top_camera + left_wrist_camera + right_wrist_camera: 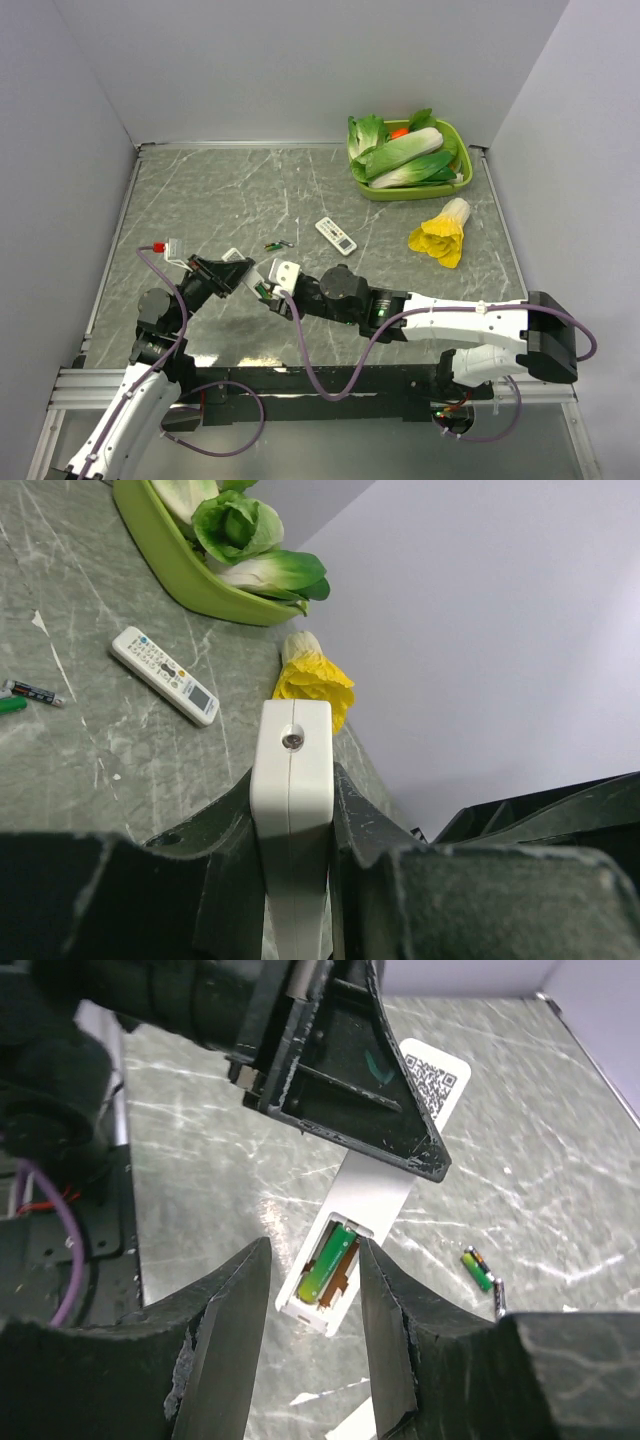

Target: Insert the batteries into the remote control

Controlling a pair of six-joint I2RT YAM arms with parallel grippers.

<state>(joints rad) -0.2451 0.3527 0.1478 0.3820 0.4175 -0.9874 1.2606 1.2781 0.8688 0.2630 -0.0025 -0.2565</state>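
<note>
Seen from above, the loose batteries were found on the table (200, 200) just beyond the two grippers. In the left wrist view, the remote control (291, 745) was clamped endwise in the left gripper (291, 800). In the right wrist view, the right jaws were spread astride the remote's end, where one seated battery (327, 1263) lay lengthwise, with the loose ones off to their right.

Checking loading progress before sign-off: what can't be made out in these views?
- Top external: the remote control compartment is hidden between the left gripper and right gripper, and is too small to read.
- Left wrist: the remote shows end-on only; the loose batteries are cut off by the left edge.
- Right wrist: a loaded battery sits in the compartment; whether a second lies beside it is unclear. The left gripper covers part of the remote's far half.
</note>
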